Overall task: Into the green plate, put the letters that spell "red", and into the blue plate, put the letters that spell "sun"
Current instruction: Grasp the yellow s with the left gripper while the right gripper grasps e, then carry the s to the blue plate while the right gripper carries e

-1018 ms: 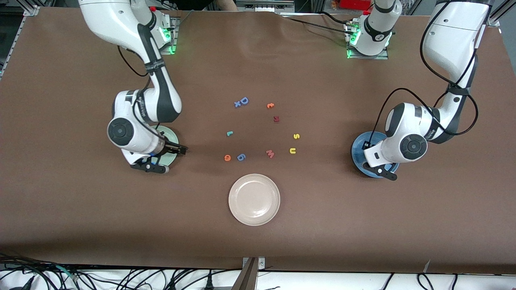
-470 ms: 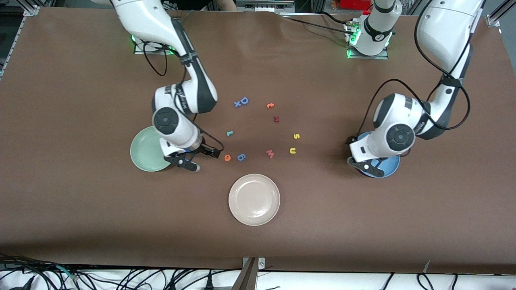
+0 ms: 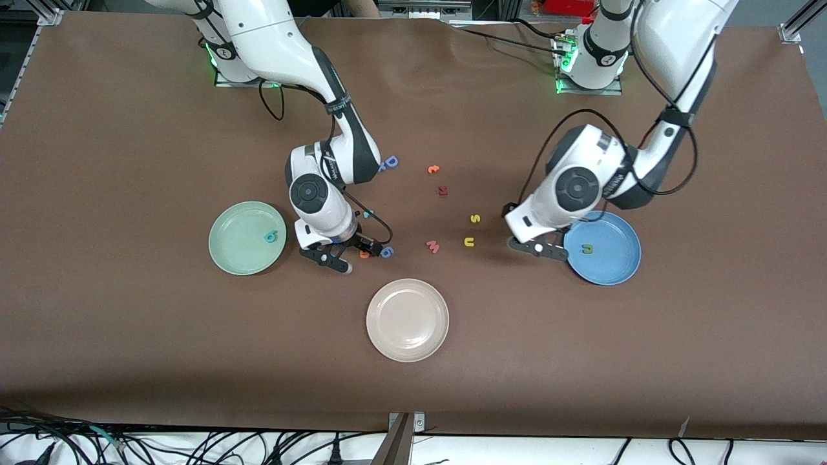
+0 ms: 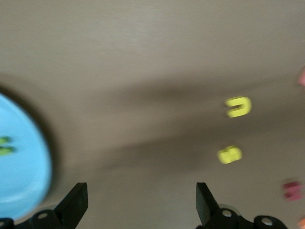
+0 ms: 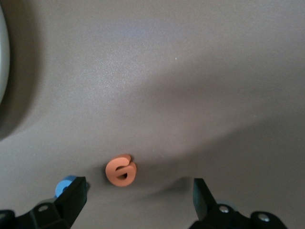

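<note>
Over the bench, both claws hung open and empty, each reaching for its next piece.
Right claw point(image 3: 342, 254) hovered over orange e point(image 5: 121, 170), beside the green plate point(image 3: 227, 253) holding d point(image 3: 274, 236); left claw point(image 3: 536, 241) was between u point(image 3: 469, 242) and the blue plate point(image 3: 620, 270) holding n point(image 3: 587, 248).

Lighting's pretty even and bright from overhead, with soft arm shadows falling on the brown table point(image 3: 129, 355). No real glare. Front view is sharp. The left wrist view is smeared with motion blur; the right wrist view is clearer, with a soft sheen on the cloth.
</note>
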Robot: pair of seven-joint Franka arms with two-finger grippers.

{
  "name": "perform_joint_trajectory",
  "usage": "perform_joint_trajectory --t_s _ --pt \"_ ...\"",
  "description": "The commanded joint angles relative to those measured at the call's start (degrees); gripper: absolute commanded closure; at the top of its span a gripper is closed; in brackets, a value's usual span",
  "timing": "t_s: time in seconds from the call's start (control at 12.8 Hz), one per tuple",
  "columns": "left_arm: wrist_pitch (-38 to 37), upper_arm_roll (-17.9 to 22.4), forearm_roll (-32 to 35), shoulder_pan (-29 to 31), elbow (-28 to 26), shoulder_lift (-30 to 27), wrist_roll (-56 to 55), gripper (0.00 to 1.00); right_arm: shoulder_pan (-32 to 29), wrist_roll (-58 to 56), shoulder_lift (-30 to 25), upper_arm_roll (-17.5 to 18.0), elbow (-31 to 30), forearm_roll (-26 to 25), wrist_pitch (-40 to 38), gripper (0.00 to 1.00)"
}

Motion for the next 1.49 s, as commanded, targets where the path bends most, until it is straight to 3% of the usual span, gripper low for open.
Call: perform_joint_trajectory --t_s 0.0,0.16,0.39,0.63,0.94,1.02,1.1,1.25,1.41 --pt "5.0 0.0 1.7 -4.3 0.3 3.5 -10.6 0.00 -0.4 -0.1 1.0 0.1 1.8 0.8 0.1 0.16" --pt "9.0 0.3 2.3 -8.1 -0.3 6.2 -17.1 0.00 -0.6 -0.2 1.2 0.1 1.8 0.6 0.1 0.22" --pt "12.4 0.3 2.4 -8.6 -0.5 8.4 -19.9 0.00 -0.6 0.0 2.1 0.1 3.3 0.7 0.2 0.25" --pt "12.9 0.3 6.5 -8.7 -0.7 9.1 -20.5 0.00 -0.4 0.2 3.3 0.1 4.0 1.2 1.8 0.25" --pt "12.9 0.4 6.9 -8.5 -0.9 9.3 -20.5 0.07 -0.4 0.3 4.0 0.2 4.2 1.2 2.7 0.25" --pt "12.9 0.4 6.9 -8.6 -1.3 9.3 -20.5 0.08 -0.4 0.0 4.1 0.2 4.2 1.2 2.7 0.31" --pt "12.9 0.4 6.9 -8.6 -1.7 9.2 -20.5 0.14 -0.4 0.0 4.2 0.2 4.2 1.2 2.7 0.45" --pt "12.9 0.4 6.9 -8.6 -1.9 9.2 -20.5 0.54 -0.4 -0.2 4.2 0.2 4.2 1.2 2.7 0.63" --pt "12.9 0.4 6.9 -8.8 -1.9 9.3 -20.5 0.58 -0.4 -0.3 4.2 0.2 4.2 1.2 2.7 0.73"
